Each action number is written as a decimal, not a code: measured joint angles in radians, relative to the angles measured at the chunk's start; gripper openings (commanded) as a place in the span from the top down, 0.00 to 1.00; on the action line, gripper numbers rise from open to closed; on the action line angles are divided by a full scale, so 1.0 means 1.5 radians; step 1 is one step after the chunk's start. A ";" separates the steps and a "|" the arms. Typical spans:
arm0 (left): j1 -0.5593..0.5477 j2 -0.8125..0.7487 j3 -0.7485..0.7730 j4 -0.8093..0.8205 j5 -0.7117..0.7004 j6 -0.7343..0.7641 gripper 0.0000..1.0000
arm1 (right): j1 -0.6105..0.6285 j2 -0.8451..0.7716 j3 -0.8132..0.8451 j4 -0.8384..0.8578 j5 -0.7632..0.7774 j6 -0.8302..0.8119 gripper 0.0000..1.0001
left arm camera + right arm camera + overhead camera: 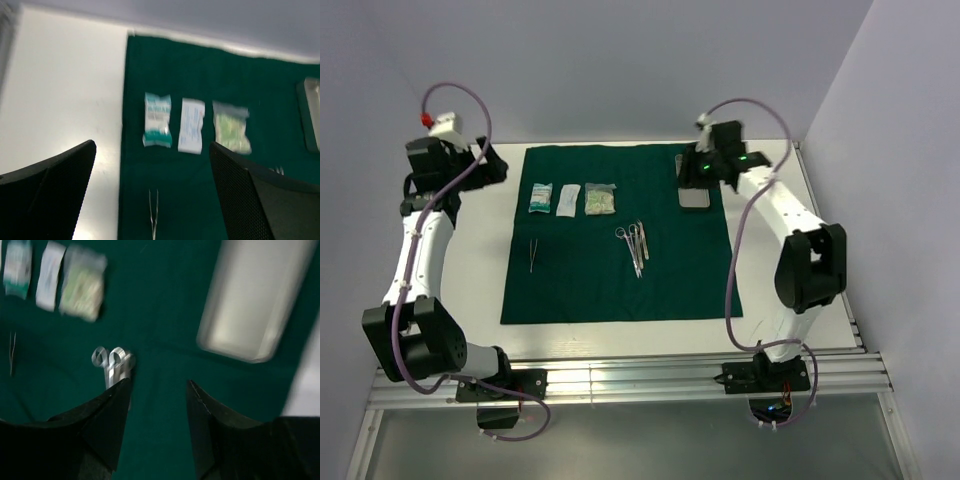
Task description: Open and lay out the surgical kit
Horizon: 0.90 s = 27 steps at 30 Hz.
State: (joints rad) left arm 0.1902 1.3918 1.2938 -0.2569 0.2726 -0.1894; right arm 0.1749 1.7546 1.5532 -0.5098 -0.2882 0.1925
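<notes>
Well, the dark green cloth wrap point(620, 235) lies flat on the white tabletop point(480, 270), with three small pale packets point(570, 199) in a row, thin steel tweezers point(533, 254), scissor-like steel clamps point(636, 245) and a small steel tray point(695, 196) spread apart on it. Both the left hand point(152, 145) and the right hand point(159, 382) gape and hold nothing. The laying out looks done to me, so next the arms only need to pull clear without bumping anything.

Robotics laboratory test cell.
A left arm point(412, 255) and right arm point(782, 212), white and trailing purple cable point(470, 95), are bolted to an aluminium rail point(640, 385) at the near edge of a white table point(482, 255) enclosed by bare pale walls point(620, 70).
</notes>
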 measured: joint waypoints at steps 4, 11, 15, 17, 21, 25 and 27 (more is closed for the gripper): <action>-0.028 -0.003 -0.105 -0.003 0.002 -0.006 0.02 | 0.120 0.042 -0.015 0.002 -0.002 0.027 0.54; -0.086 -0.015 -0.186 -0.041 -0.012 -0.005 0.04 | 0.200 0.160 0.024 -0.005 0.008 0.084 0.60; -0.091 -0.026 -0.185 -0.035 -0.019 -0.006 0.04 | 0.210 0.208 0.042 -0.011 0.030 0.094 0.60; -0.092 -0.026 -0.184 -0.033 -0.022 -0.006 0.04 | 0.214 0.216 0.043 -0.014 0.042 0.094 0.60; -0.093 -0.023 -0.180 -0.031 -0.023 -0.007 0.04 | 0.220 0.221 0.052 -0.025 0.058 0.094 0.63; -0.093 -0.018 -0.178 -0.029 -0.023 -0.007 0.05 | 0.222 0.221 0.057 -0.019 0.058 0.093 0.63; -0.093 -0.016 -0.178 -0.029 -0.023 -0.007 0.05 | 0.222 0.220 0.053 -0.018 0.057 0.093 0.64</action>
State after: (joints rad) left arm 0.0505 1.3678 1.0275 -0.3000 0.2379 -0.2005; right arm 0.5076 2.0853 1.6333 -0.5362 -0.2031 0.3325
